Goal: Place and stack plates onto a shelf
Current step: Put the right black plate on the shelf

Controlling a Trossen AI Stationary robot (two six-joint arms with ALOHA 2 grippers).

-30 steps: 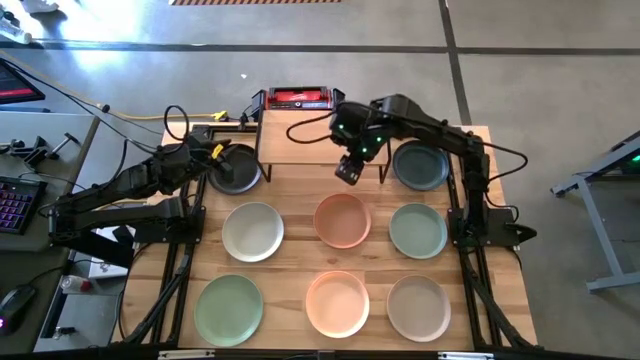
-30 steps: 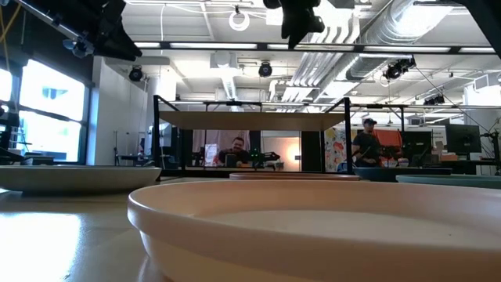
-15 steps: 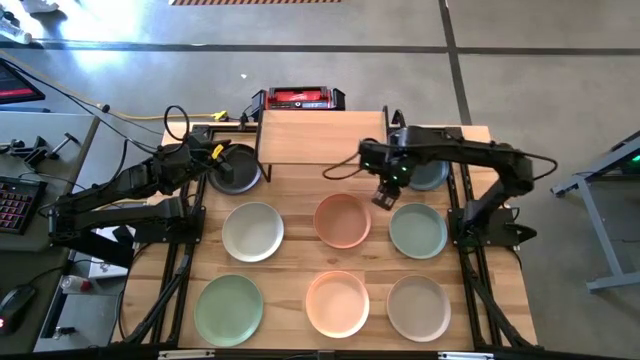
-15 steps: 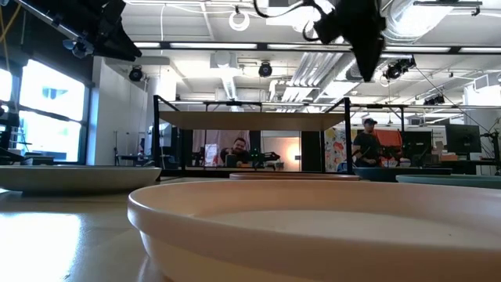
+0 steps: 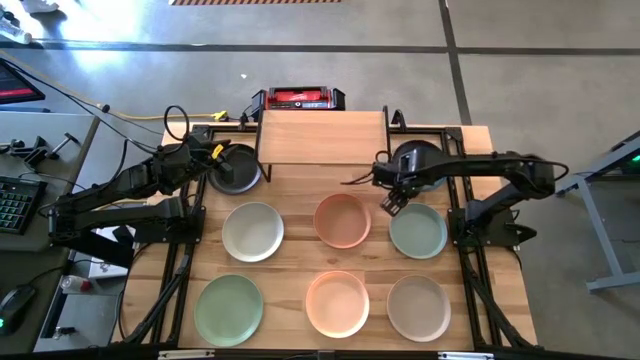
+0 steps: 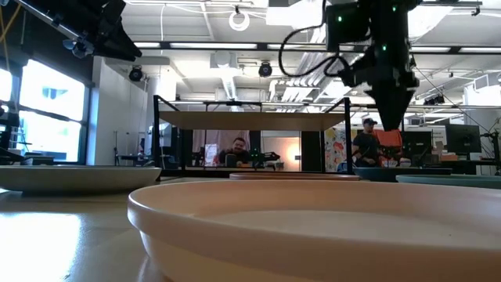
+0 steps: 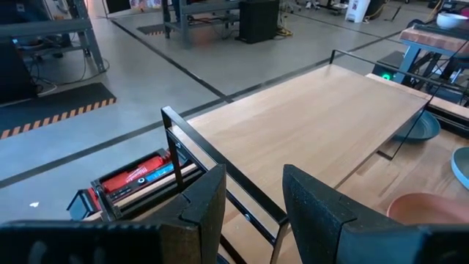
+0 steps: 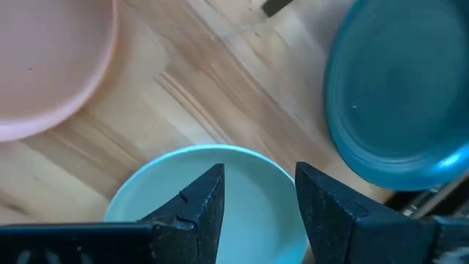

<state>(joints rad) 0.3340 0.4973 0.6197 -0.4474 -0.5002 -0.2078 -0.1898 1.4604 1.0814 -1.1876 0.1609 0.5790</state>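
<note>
Eight plates lie flat on the table around the shelf [image 5: 322, 137], a wooden top on black legs at the far edge. Nearest it are a black plate [image 5: 238, 172], a dark plate [image 5: 420, 156], a cream-white plate [image 5: 252, 231], a peach-pink plate [image 5: 342, 220] and a pale green plate [image 5: 418, 231]. My right gripper [image 5: 390, 203] [image 8: 253, 196] is open and points down over the far left rim of that pale green plate [image 8: 212, 183], touching nothing. My left gripper [image 5: 215, 158] [image 7: 253, 209] is open and hovers at the black plate's left rim, facing the shelf top [image 7: 322, 125].
The near row holds a pale green plate [image 5: 228, 309], a peach plate [image 5: 337, 303] and a beige plate [image 5: 418, 307]. A red-and-black box [image 5: 298, 98] sits behind the shelf. In the low view, people sit at desks far beyond the table.
My right gripper has swung from just in front of the shelf toward the table's right and near side. It has come down over the far left rim of the middle-row pale green plate. No plate has moved.
</note>
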